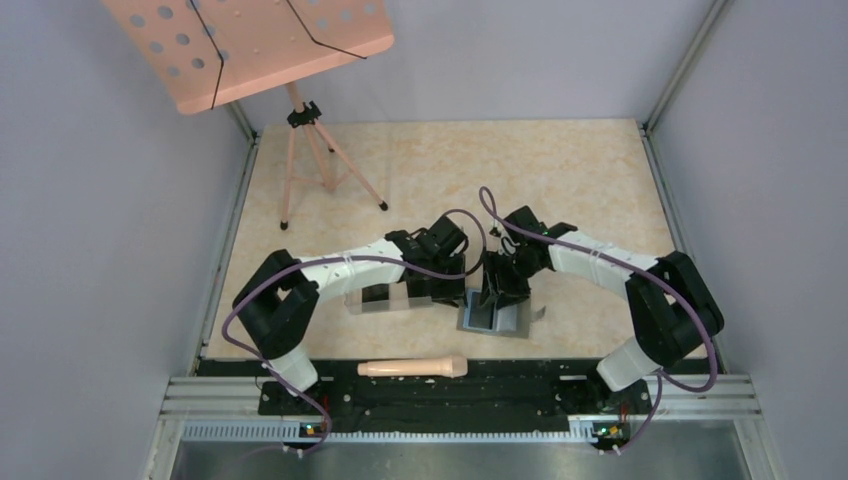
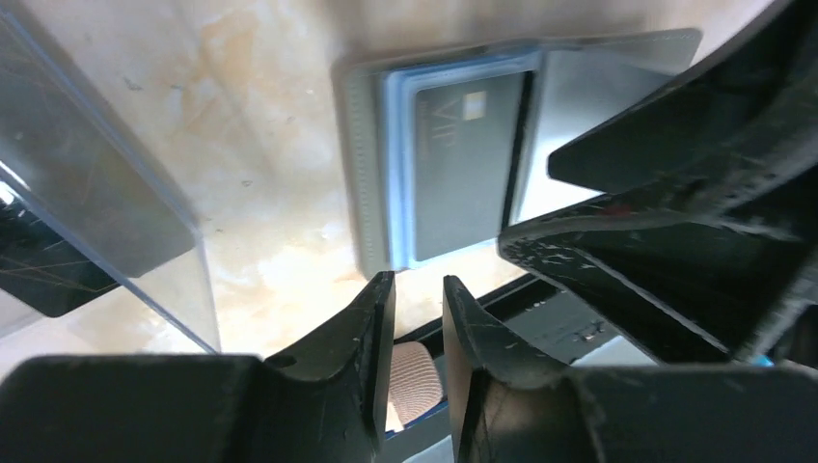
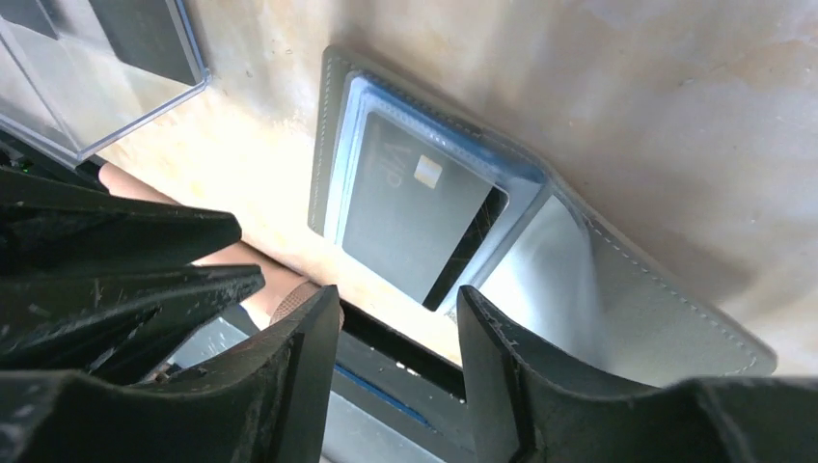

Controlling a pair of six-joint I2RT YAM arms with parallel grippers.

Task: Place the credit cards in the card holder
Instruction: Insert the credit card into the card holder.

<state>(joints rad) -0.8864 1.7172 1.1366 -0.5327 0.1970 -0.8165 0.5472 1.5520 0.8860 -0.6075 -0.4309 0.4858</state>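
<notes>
Nearest the left wrist lens, the left gripper (image 2: pixel 420 309) was seen with its fingers a narrow gap apart and nothing held between them. A peach cylinder (image 2: pixel 413 381) was glimpsed through that gap. Beyond the fingertips the card holder (image 2: pixel 362 183) was laid open on the marbled surface (image 2: pixel 260 125). A dark credit card (image 2: pixel 461 164) with a pale mark was lodged against its bluish slotted half; how deep it was seated could not be told. To the left a clear box (image 2: pixel 106 183) was set on the surface, apart from the holder, and a second credit card (image 2: pixel 48 275) was seen through its wall.

In the right wrist view, the right gripper (image 3: pixel 400 318) was seen with its fingers spread wider, likewise empty. The holder was spread just beyond them, the carded half to the left and a plain gray flap to the right. The left gripper's fingers were seen just beside the holder's left edge.

From above, both grippers were found close together over the holder, near the front edge of the surface. The clear box was placed just to its left, under the left arm. The peach cylinder was laid on the black base strip, and a pink music stand (image 1: pixel 250 40) was stood at the far left.
</notes>
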